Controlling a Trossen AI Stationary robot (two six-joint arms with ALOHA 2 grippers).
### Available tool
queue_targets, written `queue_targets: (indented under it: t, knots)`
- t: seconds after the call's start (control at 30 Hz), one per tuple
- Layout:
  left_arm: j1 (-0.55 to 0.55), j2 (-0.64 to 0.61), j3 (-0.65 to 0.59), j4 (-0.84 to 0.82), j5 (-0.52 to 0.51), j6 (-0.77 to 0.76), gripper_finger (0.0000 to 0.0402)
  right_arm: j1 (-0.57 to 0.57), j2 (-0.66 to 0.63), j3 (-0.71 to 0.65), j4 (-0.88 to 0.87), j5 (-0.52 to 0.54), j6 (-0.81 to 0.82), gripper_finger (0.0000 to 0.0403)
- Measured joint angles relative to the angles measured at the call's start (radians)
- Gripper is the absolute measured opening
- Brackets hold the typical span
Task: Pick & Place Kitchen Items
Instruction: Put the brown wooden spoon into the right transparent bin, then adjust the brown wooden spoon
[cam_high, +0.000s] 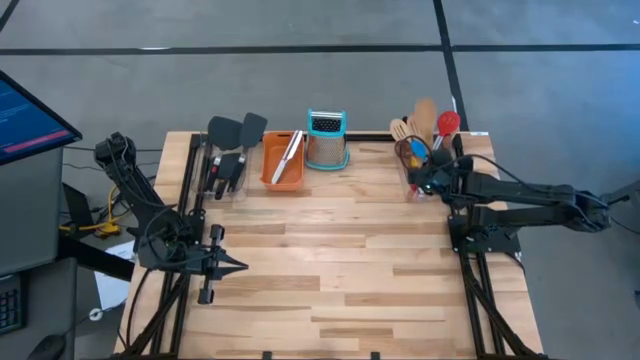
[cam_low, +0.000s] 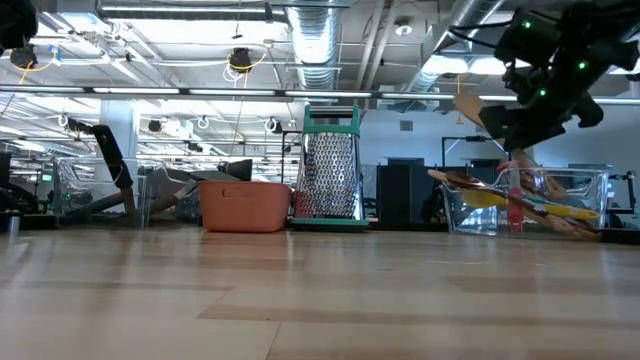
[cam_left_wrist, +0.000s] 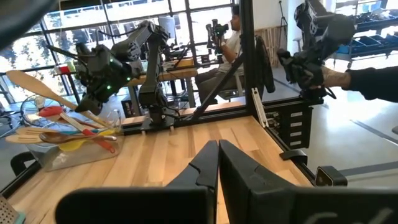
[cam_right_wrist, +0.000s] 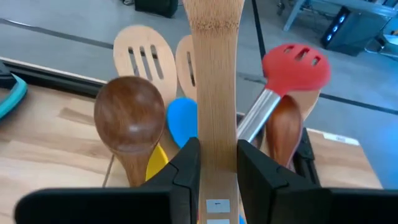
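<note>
A clear bin (cam_high: 420, 160) at the far right holds several utensils: wooden spoons and slotted spatulas, a red slotted spoon (cam_right_wrist: 295, 68), and blue and yellow spoons. My right gripper (cam_high: 420, 182) is above this bin, shut on a flat bamboo utensil (cam_right_wrist: 215, 74). My left gripper (cam_high: 236, 266) is shut and empty over the table's left side. A second clear bin (cam_high: 226, 168) at the far left holds black turners. An orange tray (cam_high: 283, 162) holds a steel-handled tool. My right gripper pinches the bamboo utensil's flat handle (cam_right_wrist: 217, 134) by its two narrow edges between the two fingers (cam_right_wrist: 186, 168). The handle runs on ahead of the fingers toward the table's far edge. Its wooden head (cam_left_wrist: 26, 82) is tilted up above the other utensils in the bin.
A steel box grater (cam_high: 327, 140) with a teal top stands at the far middle, between the tray and the right bin. Bare wooden tabletop (cam_high: 340, 260) spreads across the middle and near side. People and other robot arms show in the room beyond.
</note>
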Motion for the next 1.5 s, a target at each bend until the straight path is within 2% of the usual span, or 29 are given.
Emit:
queue_targets:
  t: [0.23,0.57,0.63,0.73,0.87,1.0,1.2,1.5]
  knots:
    - [0.000,0.000,0.000,0.000,-0.001,0.000,0.0002,-0.028,0.000,-0.078,0.073,-0.030,0.002,0.0067]
    - [0.000,0.000,0.000,0.000,-0.004,0.000,0.0002,-0.058,-0.001,-0.125,0.105,-0.155,-0.002,0.0069]
    - [0.000,0.000,0.000,0.000,-0.004,0.000,0.0002,-0.058,-0.001,-0.125,0.104,-0.160,-0.001,0.0095]
    - [0.000,0.000,0.000,0.000,-0.003,0.000,0.0002,-0.058,-0.002,-0.117,0.092,-0.166,-0.001,0.0167]
    - [0.000,0.000,0.000,0.000,-0.003,0.000,0.0002,-0.058,-0.002,-0.058,0.074,-0.191,-0.061,0.0257]
    - [0.000,0.000,0.000,0.000,-0.003,0.000,0.0002,-0.058,-0.002,0.058,0.033,-0.261,-0.146,0.0301]
    - [0.000,0.000,0.000,0.000,-0.003,0.000,0.0002,-0.054,-0.002,0.256,-0.070,-0.370,-0.156,0.0304]
    - [0.000,0.000,0.000,0.000,0.001,0.000,0.0002,-0.053,-0.003,0.411,-0.089,-0.689,-0.156,0.0280]
